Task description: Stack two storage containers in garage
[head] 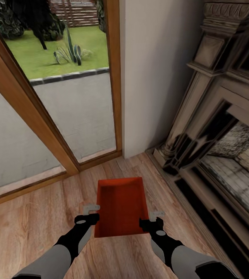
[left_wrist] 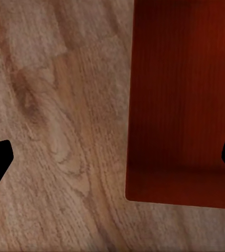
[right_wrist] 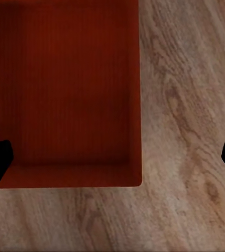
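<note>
Storage container (head: 121,205): long axis pointing away from robot, flanked evenly by left gripper (head: 88,214) and right gripper (head: 153,219), both spread apart, one wall straddled each.

An orange-red open box bin (head: 121,207) sits upright and empty on the light wood plank floor (head: 31,228), near the fireplace (head: 217,128)

- One orange-red storage container (head: 120,207) on the wood plank floor (head: 31,228).
- Two robot hands: left hand (head: 90,212), right hand (head: 154,217).
- One fireplace (head: 221,128).
- One wood-framed glass door (head: 50,89).
</note>
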Available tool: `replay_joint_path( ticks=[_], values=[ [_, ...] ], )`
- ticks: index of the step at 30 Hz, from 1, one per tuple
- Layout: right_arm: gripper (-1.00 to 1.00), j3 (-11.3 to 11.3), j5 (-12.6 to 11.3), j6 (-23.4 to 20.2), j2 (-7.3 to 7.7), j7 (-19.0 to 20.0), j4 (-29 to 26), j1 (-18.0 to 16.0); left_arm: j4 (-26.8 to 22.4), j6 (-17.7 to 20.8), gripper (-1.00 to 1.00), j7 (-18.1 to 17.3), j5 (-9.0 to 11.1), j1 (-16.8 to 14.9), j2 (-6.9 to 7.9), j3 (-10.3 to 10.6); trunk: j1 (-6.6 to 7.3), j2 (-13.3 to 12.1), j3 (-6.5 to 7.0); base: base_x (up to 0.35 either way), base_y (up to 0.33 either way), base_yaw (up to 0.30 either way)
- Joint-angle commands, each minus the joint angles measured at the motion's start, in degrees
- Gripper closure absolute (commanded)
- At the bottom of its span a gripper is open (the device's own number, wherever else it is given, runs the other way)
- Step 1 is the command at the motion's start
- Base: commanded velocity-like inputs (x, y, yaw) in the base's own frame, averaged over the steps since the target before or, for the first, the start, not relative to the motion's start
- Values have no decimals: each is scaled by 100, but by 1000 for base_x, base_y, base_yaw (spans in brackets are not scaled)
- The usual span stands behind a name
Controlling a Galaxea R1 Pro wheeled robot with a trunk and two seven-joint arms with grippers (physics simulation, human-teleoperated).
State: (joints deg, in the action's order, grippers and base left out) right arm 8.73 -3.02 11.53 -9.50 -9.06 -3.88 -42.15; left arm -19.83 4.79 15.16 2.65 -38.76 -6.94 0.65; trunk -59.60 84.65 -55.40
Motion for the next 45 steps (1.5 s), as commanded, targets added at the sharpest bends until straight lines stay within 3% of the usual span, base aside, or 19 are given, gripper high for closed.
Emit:
replay_joint_path(
  ticks=[1, 6, 10, 19, 27, 45],
  values=[
    [-100, 48, -32, 22, -4, -26, 22, -4, -4, 31, -100, 25, 35, 0, -1, 4, -22, 43, -22, 0, 0, 0],
    [-100, 43, -32, 45, -6, -26, 87, -4, 272, -24, -100, 20, 44, 0, 1, -2, -132, 244, -112, 0, 0, 0],
    [-100, 41, -60, 146, 0, -26, 112, -4, 582, -516, -100, 11, 47, 0, -1, -20, -220, 404, -183, 0, 0, 0],
    [-100, 41, -59, 293, 3, -26, 293, -4, 1000, -632, -100, -9, 167, 0, 15, -22, -418, 765, -345, 0, 0, 0],
    [-100, 41, -58, 381, 9, -26, 350, 36, 1100, -910, -100, 2, 166, 0, 18, -13, -593, 1086, -489, 0, 0, 0],
    [-100, 41, -14, 412, 12, -26, 353, 40, 1054, -936, -100, 74, 165, 0, 8, -12, -989, 1808, -812, 0, 0, 0]
  ],
)
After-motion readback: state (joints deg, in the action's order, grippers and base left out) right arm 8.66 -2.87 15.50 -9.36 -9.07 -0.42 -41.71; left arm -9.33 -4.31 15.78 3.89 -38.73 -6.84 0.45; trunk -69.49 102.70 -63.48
